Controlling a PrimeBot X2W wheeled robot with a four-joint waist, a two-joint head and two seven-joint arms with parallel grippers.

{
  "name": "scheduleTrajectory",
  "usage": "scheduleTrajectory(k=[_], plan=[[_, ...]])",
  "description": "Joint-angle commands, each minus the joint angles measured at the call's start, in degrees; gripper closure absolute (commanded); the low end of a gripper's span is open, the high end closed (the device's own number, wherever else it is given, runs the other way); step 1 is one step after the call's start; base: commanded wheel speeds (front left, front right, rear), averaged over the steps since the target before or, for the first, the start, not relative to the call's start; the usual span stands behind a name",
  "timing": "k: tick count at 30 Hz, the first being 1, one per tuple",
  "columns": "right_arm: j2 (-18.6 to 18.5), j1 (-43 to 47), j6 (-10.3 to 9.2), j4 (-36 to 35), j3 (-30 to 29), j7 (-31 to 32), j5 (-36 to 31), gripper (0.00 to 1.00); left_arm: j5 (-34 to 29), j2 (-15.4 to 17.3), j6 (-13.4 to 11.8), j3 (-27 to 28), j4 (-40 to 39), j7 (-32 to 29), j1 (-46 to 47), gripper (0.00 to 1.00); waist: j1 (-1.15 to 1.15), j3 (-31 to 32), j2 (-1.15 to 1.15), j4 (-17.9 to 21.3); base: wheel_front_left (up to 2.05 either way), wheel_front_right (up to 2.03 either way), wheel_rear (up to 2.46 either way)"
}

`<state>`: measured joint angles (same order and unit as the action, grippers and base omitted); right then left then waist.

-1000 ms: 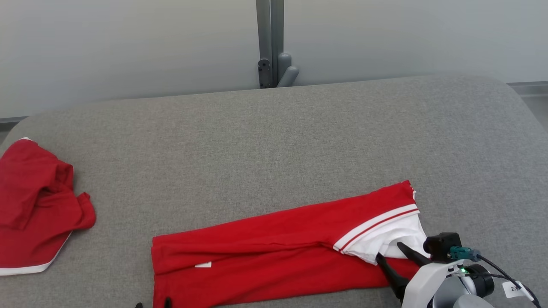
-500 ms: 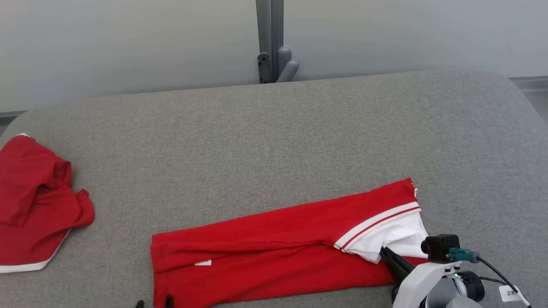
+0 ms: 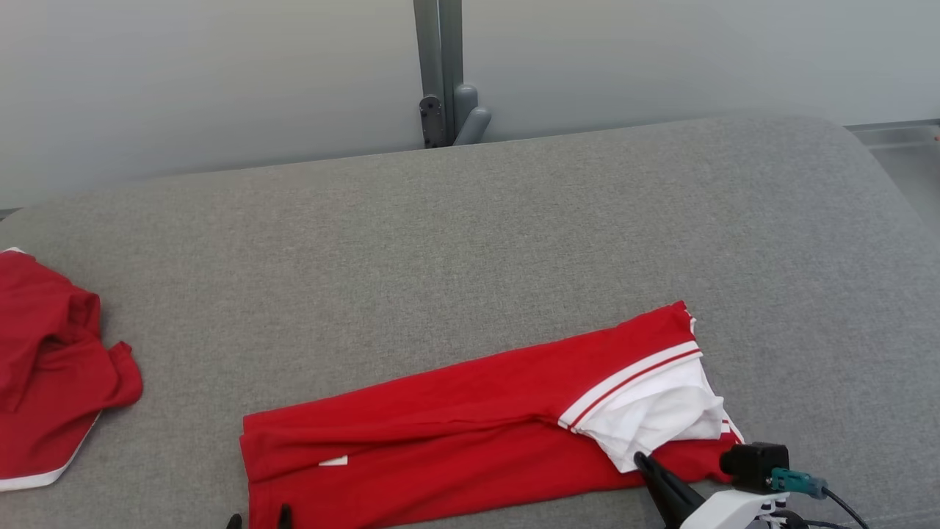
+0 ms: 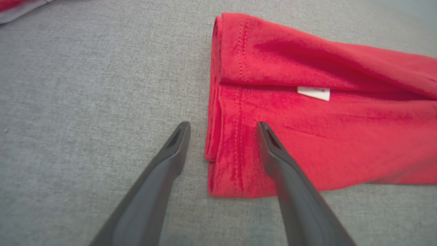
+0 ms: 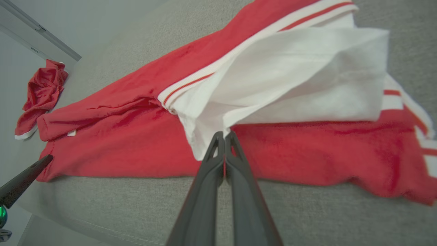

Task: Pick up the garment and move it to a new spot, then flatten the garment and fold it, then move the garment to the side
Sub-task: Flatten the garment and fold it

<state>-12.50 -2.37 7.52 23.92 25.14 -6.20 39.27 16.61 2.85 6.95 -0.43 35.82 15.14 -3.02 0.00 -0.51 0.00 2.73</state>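
The right gripper (image 5: 224,134), spread a second ago, now clenches at the red garment's (image 3: 440,419) white sleeve (image 5: 290,68), pinch unconfirmed, while the left gripper (image 4: 222,126) straddles the left hem (image 4: 239,147), released, awaiting closure.

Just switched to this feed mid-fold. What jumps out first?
A long red garment lies folded lengthwise near the grey table's front edge, white panel bunched at its right end. The right gripper is shut, fingers at that panel's lower edge; the left gripper stands open astride the opposite hem. A second red garment sits crumpled at far left.
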Motion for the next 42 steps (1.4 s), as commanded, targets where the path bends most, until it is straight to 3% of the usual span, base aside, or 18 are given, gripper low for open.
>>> scheduleTrajectory(k=[1,10,12,13,14,21,30,35,42], plan=[[0.2,1.1,-0.07,-0.6,0.2,-0.6,0.5,1.0,-0.4,0.1,-0.2,-0.2,0.0,0.0,0.0,0.0,0.0,0.0,0.0,1.2,0.0,0.0,0.0],[1.2,2.4,-0.07,0.1,1.0,-3.2,0.6,1.0,0.2,0.1,-0.2,-0.7,-0.8,0.0,0.7,0.0,0.0,0.0,0.0,3.3,0.0,0.0,0.0],[1.4,2.2,-0.07,0.4,1.3,-3.8,0.6,0.95,0.2,0.1,-0.2,-0.6,-0.9,0.0,0.7,0.0,0.0,0.0,0.0,3.5,0.0,0.0,0.0],[1.5,2.0,-0.07,1.0,1.6,-4.3,0.7,0.37,0.2,0.1,-0.2,-0.7,-1.0,0.0,0.7,0.0,0.0,0.0,0.0,3.6,0.0,0.0,0.0],[1.6,1.6,-0.06,1.4,1.9,-5.1,0.5,0.0,0.1,0.1,-0.2,-0.7,-1.0,0.0,0.8,0.0,0.0,-0.1,0.0,3.7,0.0,0.0,0.0],[0.3,2.1,-0.07,4.4,3.1,-8.0,-1.2,0.0,-0.7,0.1,-0.6,-0.3,-1.7,0.0,0.8,0.0,0.0,0.0,0.0,3.9,0.0,0.0,0.0],[-3.1,3.4,-0.06,-1.3,-4.9,-9.0,-5.0,0.0,-2.7,0.1,-2.2,2.1,-5.8,0.0,-0.4,0.0,0.0,0.2,0.0,5.0,0.0,0.0,0.0],[-1.5,0.7,-0.06,-3.7,-9.3,-9.0,-11.2,0.0,-4.4,0.1,-3.0,2.2,-9.1,0.0,-1.0,0.0,0.0,0.1,0.0,4.7,0.0,0.0,0.0],[-0.2,-4.6,-0.07,-0.3,-12.2,-9.0,-16.1,0.0,-5.4,0.1,-3.4,1.1,-11.8,0.0,0.0,0.0,0.0,-0.4,0.0,1.1,0.0,0.0,0.0]])
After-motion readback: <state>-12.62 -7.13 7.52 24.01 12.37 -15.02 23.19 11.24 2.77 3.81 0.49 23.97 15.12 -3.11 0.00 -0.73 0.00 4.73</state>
